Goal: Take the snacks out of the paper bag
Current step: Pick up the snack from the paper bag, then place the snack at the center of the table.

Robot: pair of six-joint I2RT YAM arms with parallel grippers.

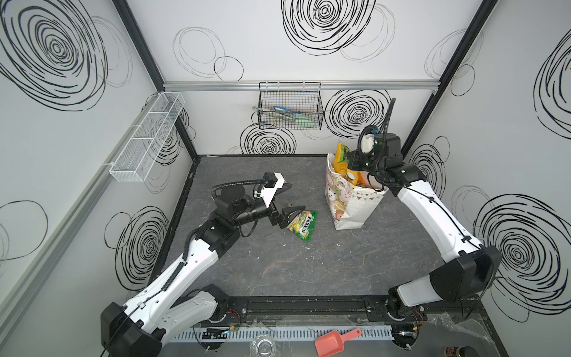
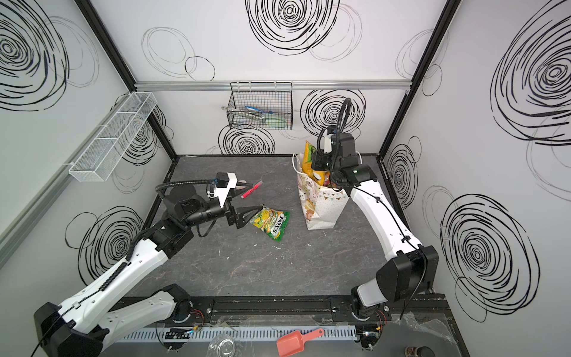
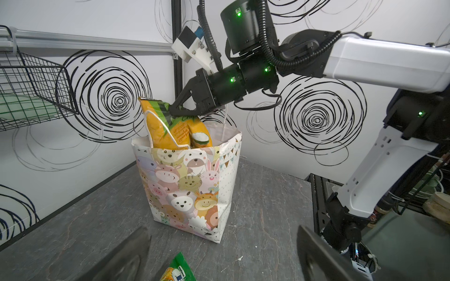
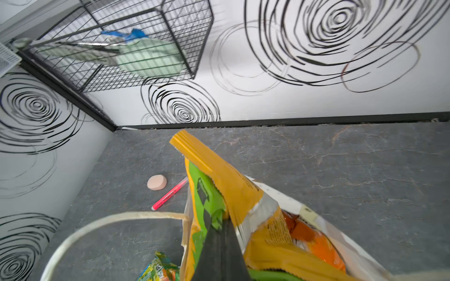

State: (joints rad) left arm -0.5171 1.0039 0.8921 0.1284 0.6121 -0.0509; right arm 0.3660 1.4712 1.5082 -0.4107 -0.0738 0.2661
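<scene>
The paper bag [image 1: 352,205] [image 3: 190,189] stands upright at the back right of the table. My right gripper [image 3: 171,112] [image 4: 220,225] is above its mouth, shut on the upper part of an orange-and-green snack packet [image 1: 339,156] [image 4: 219,175] that rises halfway out of the bag. More orange packets [image 4: 314,240] lie inside. A green-yellow FOX'S packet [image 1: 304,224] [image 2: 272,222] lies flat on the table left of the bag. My left gripper [image 1: 289,217] [image 3: 219,258] is open, well above that packet.
A red marker pen [image 2: 251,190] [image 4: 169,194] and a pink oval bar [image 4: 157,182] lie behind the left arm. A black wire basket [image 1: 290,112] hangs on the back wall, a white mesh basket [image 1: 145,139] on the left wall. A pink scoop [image 1: 333,341] lies beyond the front rail.
</scene>
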